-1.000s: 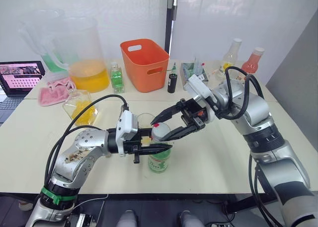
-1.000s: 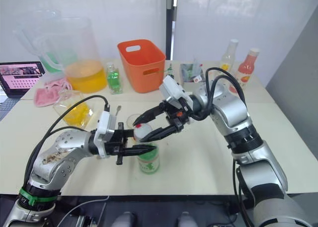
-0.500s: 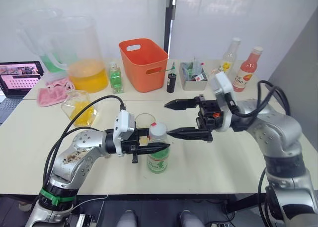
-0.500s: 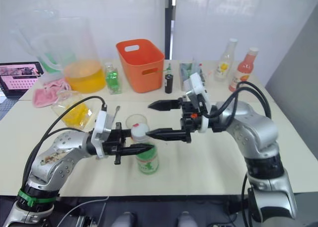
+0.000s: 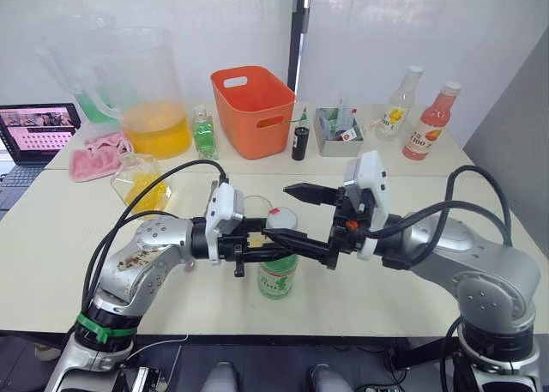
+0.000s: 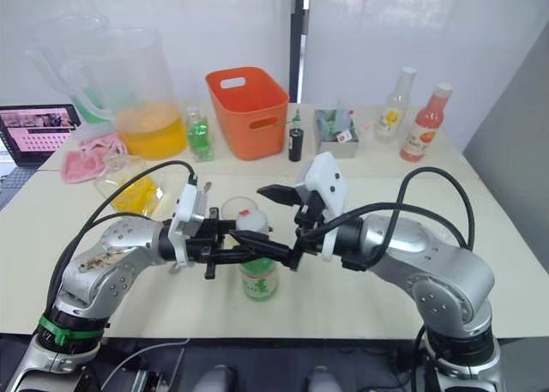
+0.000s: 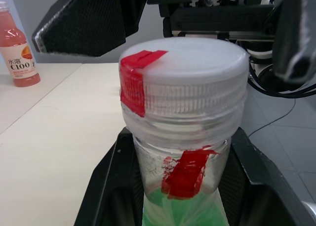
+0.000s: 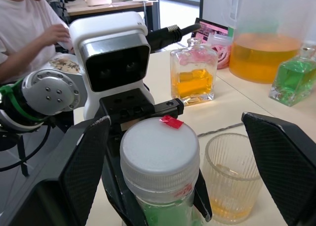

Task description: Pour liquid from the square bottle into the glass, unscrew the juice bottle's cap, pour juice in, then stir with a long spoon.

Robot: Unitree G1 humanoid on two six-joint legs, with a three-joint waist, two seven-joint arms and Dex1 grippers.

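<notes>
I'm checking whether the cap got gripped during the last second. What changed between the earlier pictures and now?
The right hand left the cap, drew back toward the robot's right, then returned; its open fingers now straddle the cap again without closing on it. The left hand stayed clamped on the juice bottle. Cap, glass and square bottle stayed put.

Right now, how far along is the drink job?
Done, by the look of it: the glass holds a little yellow liquid, and the square bottle stands back on the table. In hand: the left gripper clamps the juice bottle by its neck, and the open right gripper straddles the cap, which is not off yet. Left: unscrewing, pouring juice, stirring with the spoon.
</notes>
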